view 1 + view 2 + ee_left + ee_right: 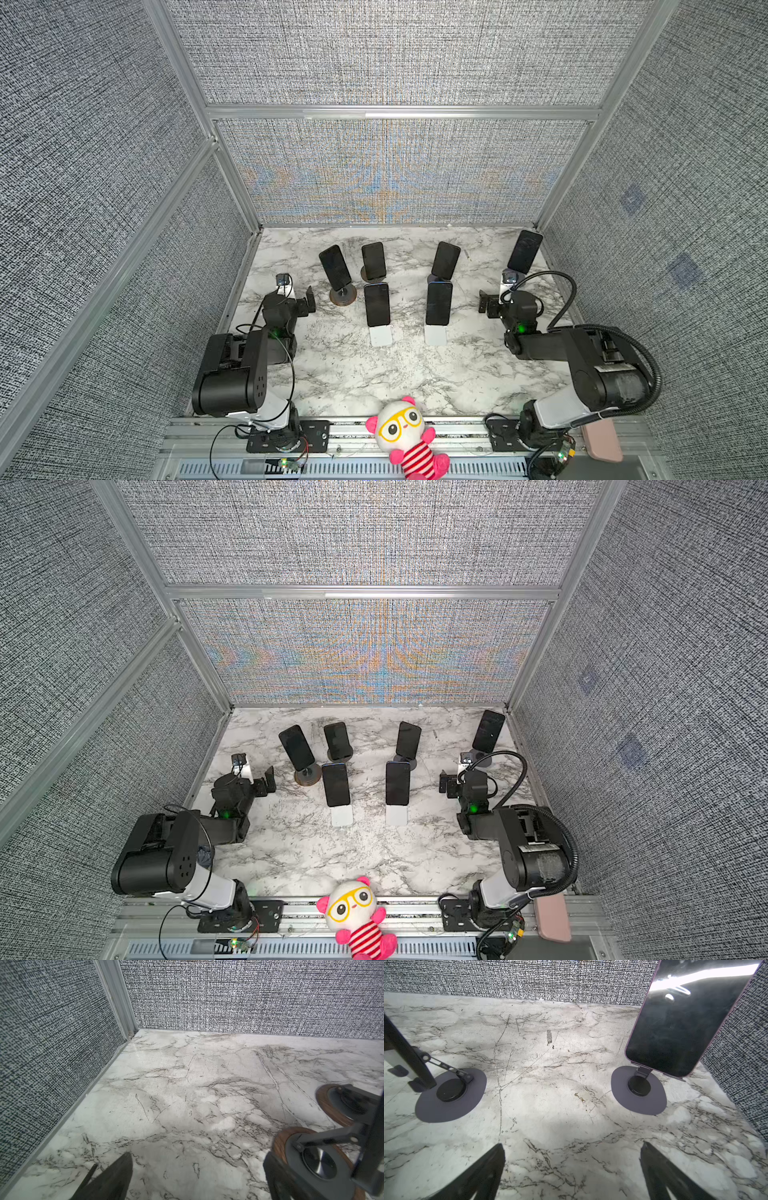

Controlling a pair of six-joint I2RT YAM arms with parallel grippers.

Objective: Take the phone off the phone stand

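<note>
Several dark phones rest on stands on the marble table (332, 374) in both top views, among them a phone (335, 268) on a wood-rimmed round stand (343, 296) and a phone (377, 305) on a white stand (380, 336). My left gripper (309, 300) (269, 780) (197, 1156) hangs open to the left of the wood-rimmed stand (279, 1144), holding nothing. My right gripper (484, 301) (444, 782) (572, 1144) is open and empty, right of the front right phone (439, 304). Its wrist view shows a purple-edged phone (681, 1022) on a purple disc stand (638, 1103).
Grey fabric walls (395, 174) close in the table on three sides. A pink and white plush toy (405, 436) lies on the front rail. A pink slab (602, 442) leans at the front right corner. A black cable (569, 291) loops over the right arm.
</note>
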